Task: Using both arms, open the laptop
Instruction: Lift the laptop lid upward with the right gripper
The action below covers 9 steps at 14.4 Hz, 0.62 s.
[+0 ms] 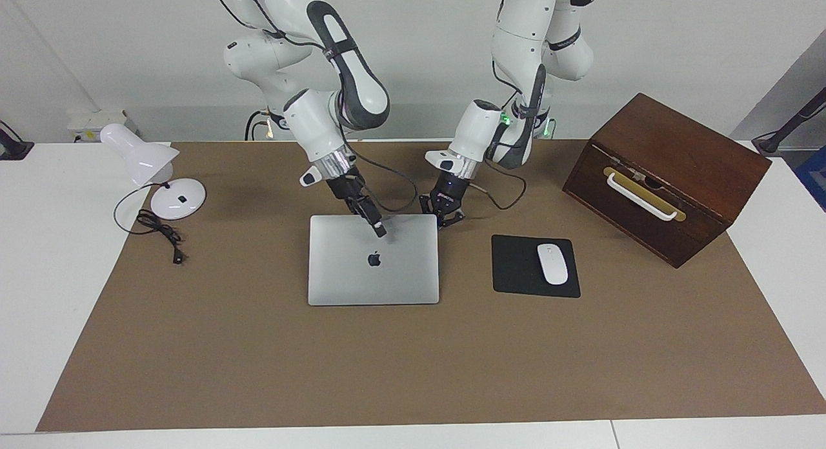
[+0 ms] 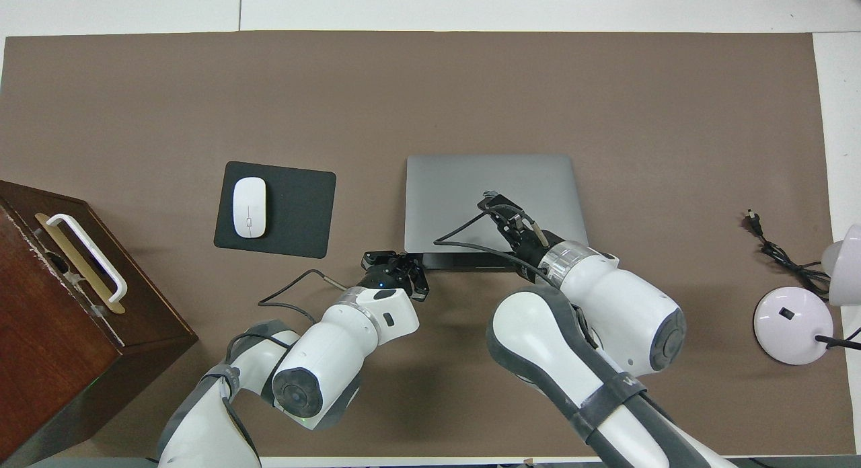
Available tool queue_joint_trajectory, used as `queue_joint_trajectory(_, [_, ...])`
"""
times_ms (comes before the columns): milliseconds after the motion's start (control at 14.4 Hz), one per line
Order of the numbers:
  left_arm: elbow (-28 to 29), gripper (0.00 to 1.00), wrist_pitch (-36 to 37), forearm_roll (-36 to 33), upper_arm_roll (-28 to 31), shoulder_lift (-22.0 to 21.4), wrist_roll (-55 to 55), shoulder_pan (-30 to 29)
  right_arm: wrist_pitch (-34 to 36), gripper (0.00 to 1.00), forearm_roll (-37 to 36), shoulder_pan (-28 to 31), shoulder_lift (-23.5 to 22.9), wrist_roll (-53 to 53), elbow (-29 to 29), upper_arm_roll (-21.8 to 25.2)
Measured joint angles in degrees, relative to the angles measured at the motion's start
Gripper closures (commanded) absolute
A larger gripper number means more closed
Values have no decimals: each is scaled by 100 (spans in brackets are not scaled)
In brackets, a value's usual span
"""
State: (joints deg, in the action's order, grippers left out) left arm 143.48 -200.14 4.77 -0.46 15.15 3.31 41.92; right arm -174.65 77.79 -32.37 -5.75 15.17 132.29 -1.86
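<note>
The silver-grey laptop (image 1: 361,275) (image 2: 457,185) lies in the middle of the brown mat, logo up. Its lid edge nearer to the robots is lifted a little, and a dark strip of the base shows under it in the overhead view. My right gripper (image 1: 379,229) (image 2: 493,202) is open over that raised part of the lid, near the logo, one finger above the lid. My left gripper (image 1: 443,220) (image 2: 397,259) is shut, low at the laptop's corner nearer to the robots, toward the left arm's end.
A black mouse pad (image 1: 516,268) with a white mouse (image 1: 552,263) lies beside the laptop toward the left arm's end. A brown wooden box (image 1: 664,171) with a white handle stands past it. A white desk lamp (image 1: 148,159) and its cord (image 1: 161,233) are at the right arm's end.
</note>
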Motion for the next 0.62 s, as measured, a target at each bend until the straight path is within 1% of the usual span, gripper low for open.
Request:
queue_joint_trajectory(416, [0,100,-3,0,0,1,0,0,0,0,0,1,-48,0,-283,-3])
queue_joint_trajectory(623, [0,100,-4,0,0,2,-1,0,0,0,1,1,-131,0,-526,-3])
